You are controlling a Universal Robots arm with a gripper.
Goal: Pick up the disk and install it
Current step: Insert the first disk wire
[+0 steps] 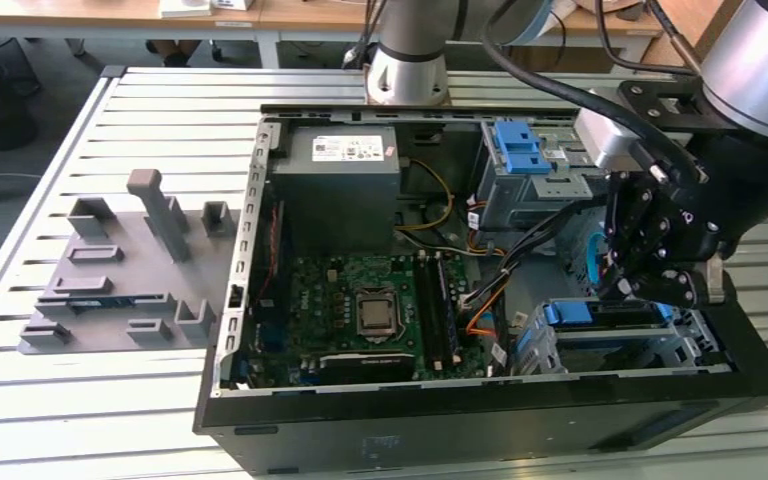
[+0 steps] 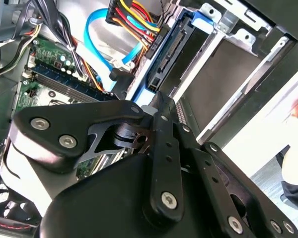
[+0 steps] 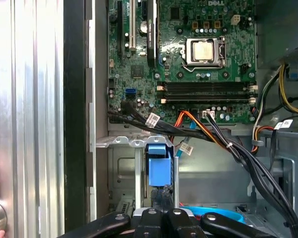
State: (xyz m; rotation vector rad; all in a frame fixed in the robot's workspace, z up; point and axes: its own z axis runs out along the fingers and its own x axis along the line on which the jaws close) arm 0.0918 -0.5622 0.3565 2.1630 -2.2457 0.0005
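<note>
1. The gripper hangs inside the open case, over the drive bay at the exterior view's right; its own black links cover only an edge of that bay.
2. The fingers are clenched together; in both wrist views the links run side by side with nothing visible between them; the very tips are cut off in the first wrist view.
3. The disk sits in the lower drive cage, directly below the gripper; in the exterior view only its blue frame and a strip of its top edge show, the rest is behind cage metal.
4. In the second wrist view the disk stands edge-on in the cage, its dark connector end and blue frame exposed; the fingertips lie right at the frame's near corner; whether they touch it cannot be told.
5. A blue tab stands in the cage slot just ahead of the gripper in the first wrist view; whether it belongs to the disk cannot be told.
6. A bundle of cables crosses between the motherboard and the cage; a light-blue cable loops beside the disk.
7. The power supply fills the case's far corner; a grey fixture lies on the slatted table to the exterior view's left, well apart from the case.
</note>
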